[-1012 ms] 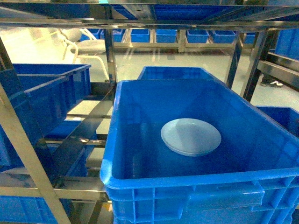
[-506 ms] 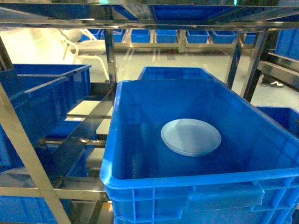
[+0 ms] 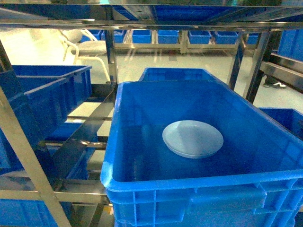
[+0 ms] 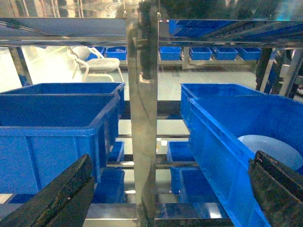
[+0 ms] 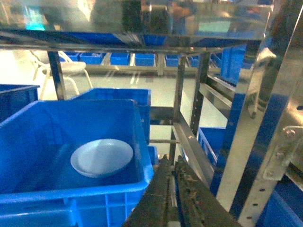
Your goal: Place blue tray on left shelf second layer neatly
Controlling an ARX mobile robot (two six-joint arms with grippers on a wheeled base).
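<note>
The blue tray [image 3: 192, 138] is a pale round dish lying flat on the floor of a big blue crate [image 3: 189, 182], near the crate's middle. It also shows in the left wrist view as the tray [image 4: 274, 149] and in the right wrist view as the tray [image 5: 102, 157]. The left shelf [image 3: 26, 156] is the steel rack on the left, holding blue crates [image 3: 52, 94]. My left gripper [image 4: 173, 161] is open and empty, facing a steel post [image 4: 143, 118]. My right gripper [image 5: 173, 161] is shut on nothing, just right of the crate's rim. Neither gripper shows in the head view.
A steel rail [image 3: 151, 23] crosses overhead, close above the crate. More blue crates [image 3: 175, 73] stand behind and on lower tiers [image 4: 111, 184]. A second rack's posts [image 5: 255, 123] rise at the right. A white chair [image 3: 83, 42] stands on the far floor.
</note>
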